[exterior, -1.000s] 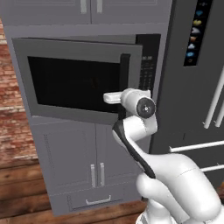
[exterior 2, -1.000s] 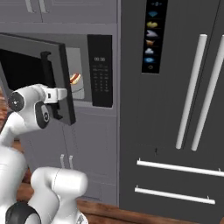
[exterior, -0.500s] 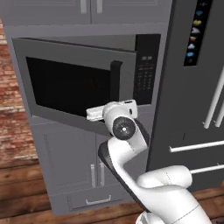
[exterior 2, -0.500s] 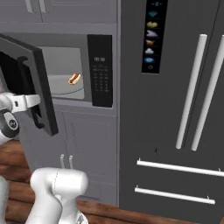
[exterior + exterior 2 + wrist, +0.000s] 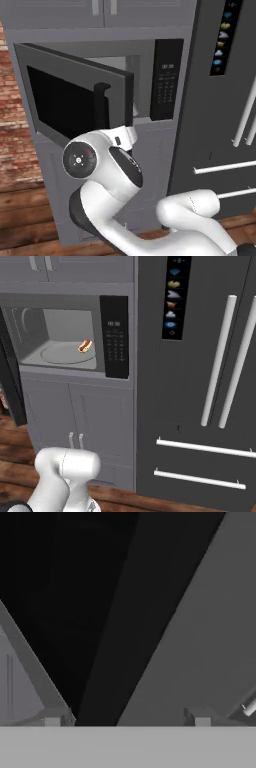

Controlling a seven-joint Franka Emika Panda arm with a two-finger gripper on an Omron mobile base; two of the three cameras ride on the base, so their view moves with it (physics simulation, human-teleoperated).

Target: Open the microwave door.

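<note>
The microwave door [image 5: 60, 97] stands swung far out to the left, its black glass window facing me and its vertical black bar handle [image 5: 102, 106] near the free edge. The arm's wrist [image 5: 125, 140] sits in front of the door's lower part by the handle. In the hand view the dark handle [image 5: 135, 627] runs diagonally between the fingertips [image 5: 52, 721], and my gripper [image 5: 127, 722] is spread wide around it, open. The microwave [image 5: 65, 338] shows its pale interior, round turntable [image 5: 67, 353] and black button panel [image 5: 115, 336].
A small hot dog [image 5: 85, 346] lies on the turntable. The tall dark fridge [image 5: 200, 371] with long pale handles stands right of the microwave. Grey cabinet doors [image 5: 75, 416] are below it, a brick wall [image 5: 12, 145] is at the left, and the floor is wood.
The door has swung much further out to the left, baring the interior and hot dog. The arm's hand and elbow moved left and down with the handle.
</note>
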